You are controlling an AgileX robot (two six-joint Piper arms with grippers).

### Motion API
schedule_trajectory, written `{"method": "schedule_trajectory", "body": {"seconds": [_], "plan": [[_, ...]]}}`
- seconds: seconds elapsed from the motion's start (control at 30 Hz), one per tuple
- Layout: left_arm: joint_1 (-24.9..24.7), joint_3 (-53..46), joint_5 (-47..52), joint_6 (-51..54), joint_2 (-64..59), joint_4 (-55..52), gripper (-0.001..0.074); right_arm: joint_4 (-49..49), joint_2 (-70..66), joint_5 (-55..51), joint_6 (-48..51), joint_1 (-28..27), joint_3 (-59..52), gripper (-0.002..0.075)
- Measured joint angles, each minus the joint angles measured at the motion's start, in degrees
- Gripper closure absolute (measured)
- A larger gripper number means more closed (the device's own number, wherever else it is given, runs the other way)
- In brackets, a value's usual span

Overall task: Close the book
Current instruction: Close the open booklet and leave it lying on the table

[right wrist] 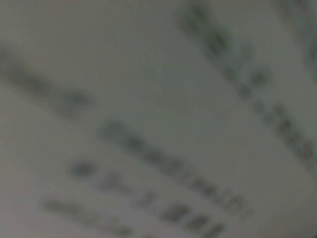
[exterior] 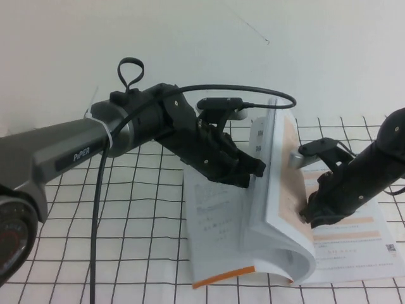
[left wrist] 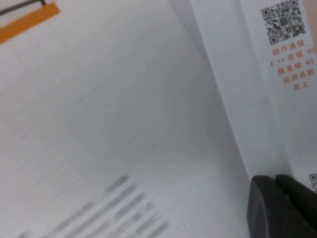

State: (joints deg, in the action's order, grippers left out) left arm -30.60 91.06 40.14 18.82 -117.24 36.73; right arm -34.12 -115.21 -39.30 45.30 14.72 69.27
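**Book open, sheaf of pages on end**

The book [exterior: 218,209] lies open on the gridded desk [exterior: 139,215]. A sheaf of pages [exterior: 281,183] stands near upright over its middle. My left hand [exterior: 253,170] is at the sheaf's left face. My right hand [exterior: 311,215] is against its right face, low down. I cannot tell whether either hand is wide or narrow.

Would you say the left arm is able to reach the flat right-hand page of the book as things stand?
Probably not directly: the raised pages stand nearly upright between the left gripper, at their left face, and the right-hand page; the right gripper sits at their right face, over that page.
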Motion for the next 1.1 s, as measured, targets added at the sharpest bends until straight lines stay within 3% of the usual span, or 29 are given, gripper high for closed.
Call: {"method": "schedule_trajectory", "body": {"seconds": [0.3,0.53,0.67,0.87,1.1], "plan": [[-1.41,0.47,1.25,0.0,-0.11,1.19,0.0739,1.03,18.56,1.28,-0.35,-6.24,0.98,0.0729],[-2.32,4.96,3.97,0.0,-0.11,0.81,0.0739,-1.77,28.34,0.0,1.65,-6.88,2.45,0.0729],[-2.32,9.67,8.21,-3.23,1.49,-5.57,0.0739,-1.98,27.24,-2.88,2.6,-6.88,2.45,0.0729],[-1.15,14.01,20.52,-16.0,3.79,-29.87,0.0739,-2.13,20.9,-4.73,2.75,-6.88,1.37,0.0729],[6.74,5.52,22.36,-17.51,3.79,-26.31,0.0739,-4.7,13.38,3.59,4.24,-6.88,-8.1,0.0729]]}}
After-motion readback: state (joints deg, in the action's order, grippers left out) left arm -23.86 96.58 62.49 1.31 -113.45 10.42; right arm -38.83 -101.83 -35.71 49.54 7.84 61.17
